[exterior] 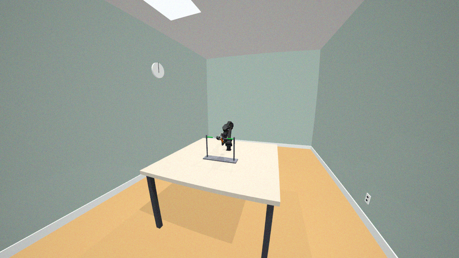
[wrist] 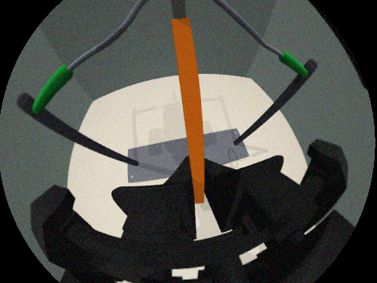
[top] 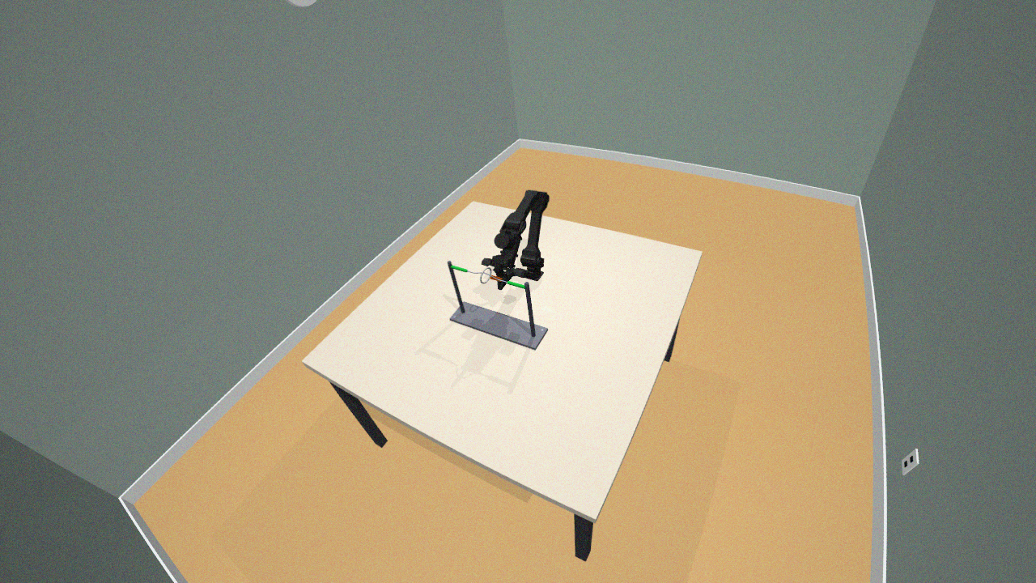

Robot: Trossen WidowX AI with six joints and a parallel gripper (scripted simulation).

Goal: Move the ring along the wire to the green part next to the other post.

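Note:
The orange handle (top: pixel 496 277) (exterior: pixel 222 140) (wrist: pixel 190 98) is between the closed fingers of my gripper (top: pixel 500 283) (wrist: pixel 191 159), tilted in the exterior view. Its ring (top: pixel 481 277) is around the wire over the thin grey part (wrist: pixel 106 43), between the two green parts, nearer the left one in the top view. Contact cannot be told. The left green part (top: pixel 458 269) (exterior: pixel 209 137) (wrist: pixel 294 64) and right green part (top: pixel 516 284) (exterior: pixel 230 138) (wrist: pixel 53 88) adjoin the posts. The ring is outside the wrist view, past its top edge.
The left post (top: pixel 456 288) (exterior: pixel 207 147) (wrist: pixel 271 108) and right post (top: pixel 530 312) (exterior: pixel 234 150) (wrist: pixel 78 139) rise from a grey base plate (top: pixel 481 320) (wrist: pixel 135 174) on the white table (top: pixel 435 406) (exterior: pixel 192 175). The arm (top: pixel 535 224) (exterior: pixel 229 133) stands behind the wire.

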